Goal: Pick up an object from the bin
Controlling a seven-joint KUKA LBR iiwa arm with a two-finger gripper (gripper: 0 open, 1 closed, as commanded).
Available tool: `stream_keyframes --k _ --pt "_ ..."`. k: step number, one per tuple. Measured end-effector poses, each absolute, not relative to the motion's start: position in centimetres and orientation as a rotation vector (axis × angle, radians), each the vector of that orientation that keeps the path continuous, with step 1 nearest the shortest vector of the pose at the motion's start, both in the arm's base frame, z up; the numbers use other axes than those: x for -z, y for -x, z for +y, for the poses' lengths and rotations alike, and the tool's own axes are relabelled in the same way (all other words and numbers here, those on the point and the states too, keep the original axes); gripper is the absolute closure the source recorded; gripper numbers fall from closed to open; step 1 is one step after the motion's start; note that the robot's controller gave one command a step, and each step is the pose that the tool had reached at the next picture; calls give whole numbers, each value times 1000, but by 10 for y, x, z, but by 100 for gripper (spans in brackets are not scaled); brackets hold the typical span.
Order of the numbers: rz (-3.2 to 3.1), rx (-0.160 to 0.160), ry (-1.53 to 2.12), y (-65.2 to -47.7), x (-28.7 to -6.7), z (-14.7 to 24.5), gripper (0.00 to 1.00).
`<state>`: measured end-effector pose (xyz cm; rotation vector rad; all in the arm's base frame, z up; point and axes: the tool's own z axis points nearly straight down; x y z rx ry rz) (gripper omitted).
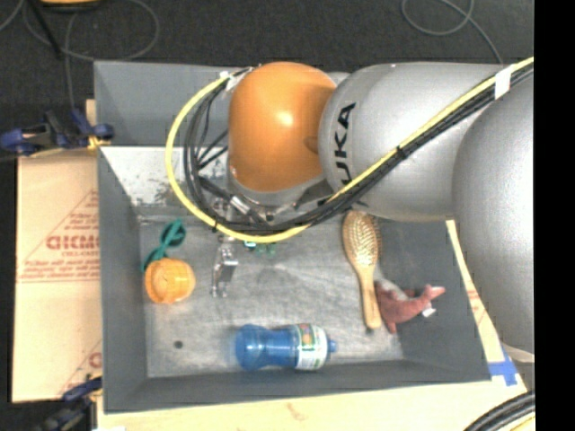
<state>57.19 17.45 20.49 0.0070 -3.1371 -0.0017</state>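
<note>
My gripper [222,275] hangs below the orange wrist cover, over bare bin floor in the left half of the bin. Just to its left lies an orange round toy [169,280] with a green loop [172,234] at its top. A blue plastic bottle [280,347] with a white and green label lies on its side below the gripper, near the front wall. A small green thing [261,248] peeks out from under the arm, right of the gripper. I see nothing held in the gripper.
A wooden hairbrush [364,263] lies lengthwise in the right half, with a dark pink toy animal [406,304] beside its handle. The arm and its cables cover the back of the bin.
</note>
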Motion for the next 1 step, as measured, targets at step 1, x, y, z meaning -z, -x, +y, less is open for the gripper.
stream_keyframes --k 1 --pt "-3144 4 -2 -573 -210 174 0"
